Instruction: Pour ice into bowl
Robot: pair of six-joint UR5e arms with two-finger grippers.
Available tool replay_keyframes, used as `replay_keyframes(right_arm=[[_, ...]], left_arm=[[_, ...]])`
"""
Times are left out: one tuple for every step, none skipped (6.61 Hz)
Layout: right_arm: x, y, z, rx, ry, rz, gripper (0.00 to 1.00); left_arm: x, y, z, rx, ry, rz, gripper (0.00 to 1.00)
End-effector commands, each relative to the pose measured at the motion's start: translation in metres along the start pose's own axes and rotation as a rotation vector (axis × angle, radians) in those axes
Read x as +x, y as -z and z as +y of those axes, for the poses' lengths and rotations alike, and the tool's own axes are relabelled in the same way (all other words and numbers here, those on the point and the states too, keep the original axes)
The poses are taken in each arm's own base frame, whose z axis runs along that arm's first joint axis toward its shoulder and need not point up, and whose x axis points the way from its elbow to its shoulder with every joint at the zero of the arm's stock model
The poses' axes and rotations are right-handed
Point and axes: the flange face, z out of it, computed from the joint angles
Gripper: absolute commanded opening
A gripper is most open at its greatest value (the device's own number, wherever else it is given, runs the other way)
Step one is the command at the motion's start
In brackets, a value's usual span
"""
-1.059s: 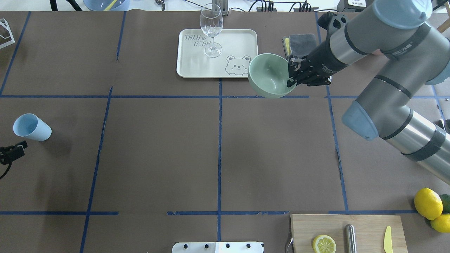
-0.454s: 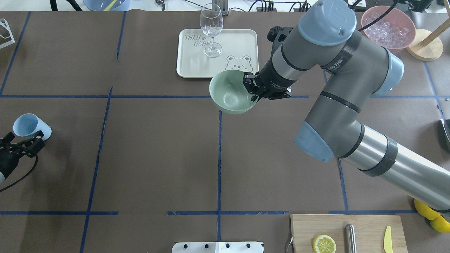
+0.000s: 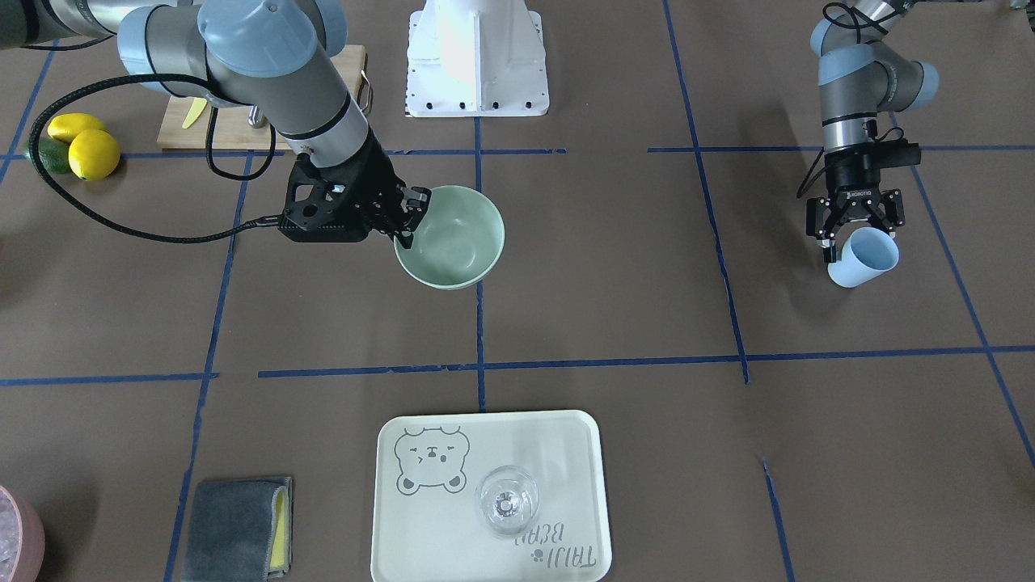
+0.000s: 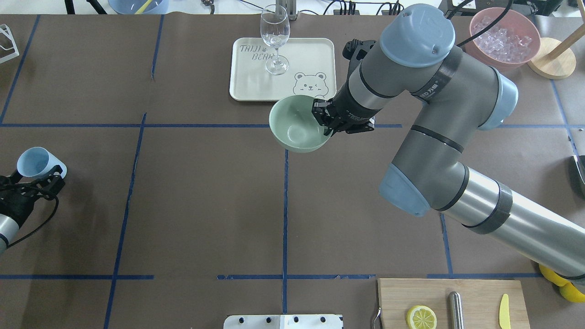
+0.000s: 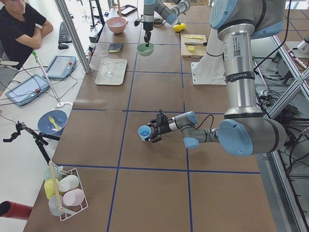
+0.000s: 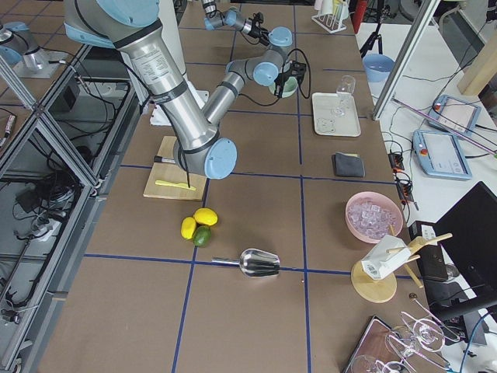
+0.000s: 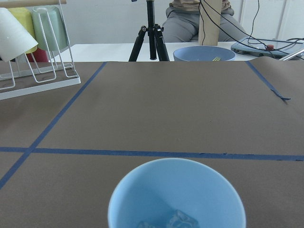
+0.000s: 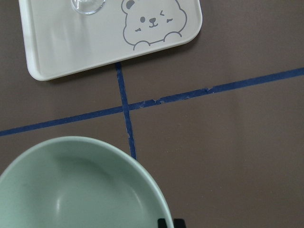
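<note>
Overhead exterior view: the bowl (image 4: 297, 123), round, pale mint-green and matte, is gripped at its rim by the clenched right claw (image 4: 325, 119). It sits at the robot-side edge of the bear-printed tray (image 4: 315, 50), over a blue tape line (image 4: 205, 125) on the brown surface (image 4: 205, 205). The right wrist-mounted view adds the bowl's smooth interior, paler where light strikes the wall, and the tape crossing beyond its rim. Ice (image 7: 176, 219) appears in the left wrist-mounted view, as clear glassy cubes at the bottom of the blue cup (image 7: 175, 190), well apart from the bowl. In the exterior front-facing view the left claw (image 3: 857, 241) has fingers on either side of that cup. Whether they press it cannot be told.
</note>
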Motion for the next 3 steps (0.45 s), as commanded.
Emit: replay_keyframes(right_arm=[[-0.0037,0.0007,0.0020,0.004,0.002,-0.004,0.00],[-0.0046,-0.0001,0.0026,0.003,0.001,-0.004,0.00],[-0.0057,-0.0001,0.0035,0.002,0.002,-0.005,0.00]], left_arm=[[-0.0005,-0.0095,0.0105,0.002,-0.013,-0.009,0.98],[-0.0035,-0.0107,0.0128,-0.001,-0.019,-0.014,0.98],[-0.0035,-0.0107,0.0128,-0.001,-0.021,-0.014,0.96]])
